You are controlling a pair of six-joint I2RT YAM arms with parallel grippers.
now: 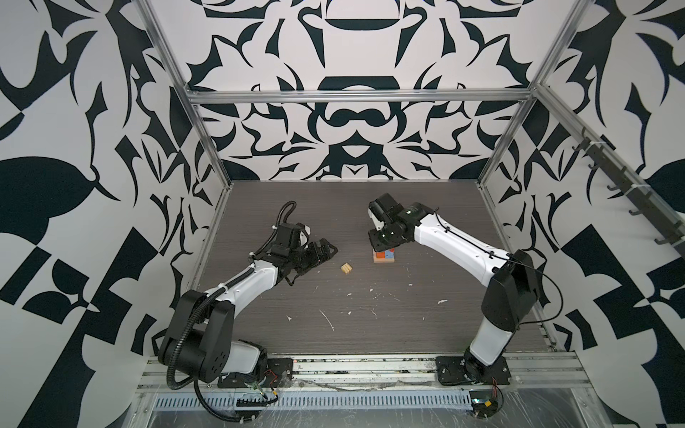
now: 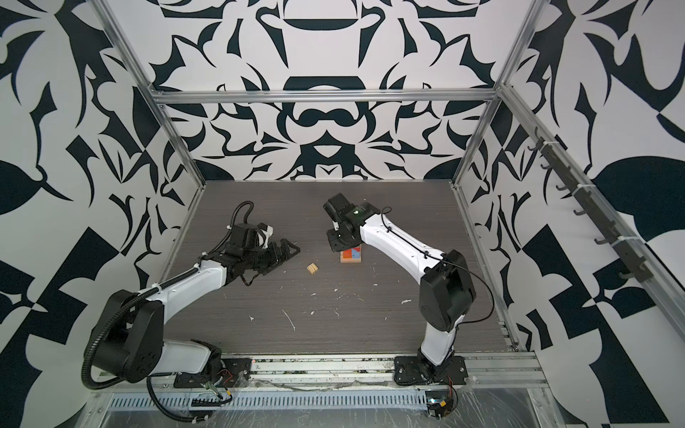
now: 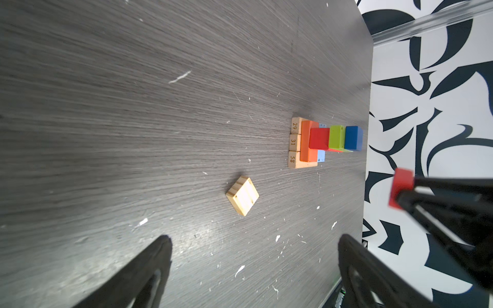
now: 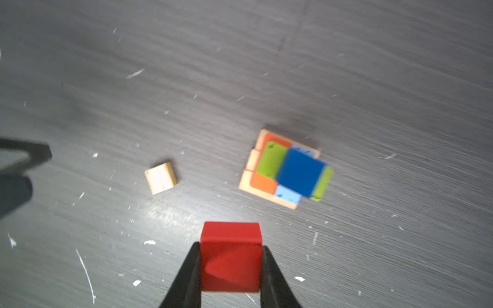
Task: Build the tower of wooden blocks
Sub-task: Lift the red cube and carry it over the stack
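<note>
Both top views bright, evenly lit, sharp; frame rails (image 1: 356, 96) bow twd edges. Wrist views dimmer at corners; glare patch on table (image 4: 170, 213); right wrist view soft; tower (image 4: 285, 168) smeared; red block (image 3: 400, 186) blurred in left wrist view.

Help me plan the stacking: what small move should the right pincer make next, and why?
Probably shift the red cube over the dark blue block atop the tower: the right pincer grips it, but off to the stack's side.

In both top views right arm (image 1: 452, 241) hides most of tower (image 1: 385, 255) & right pincer (image 4: 231, 246).
</note>
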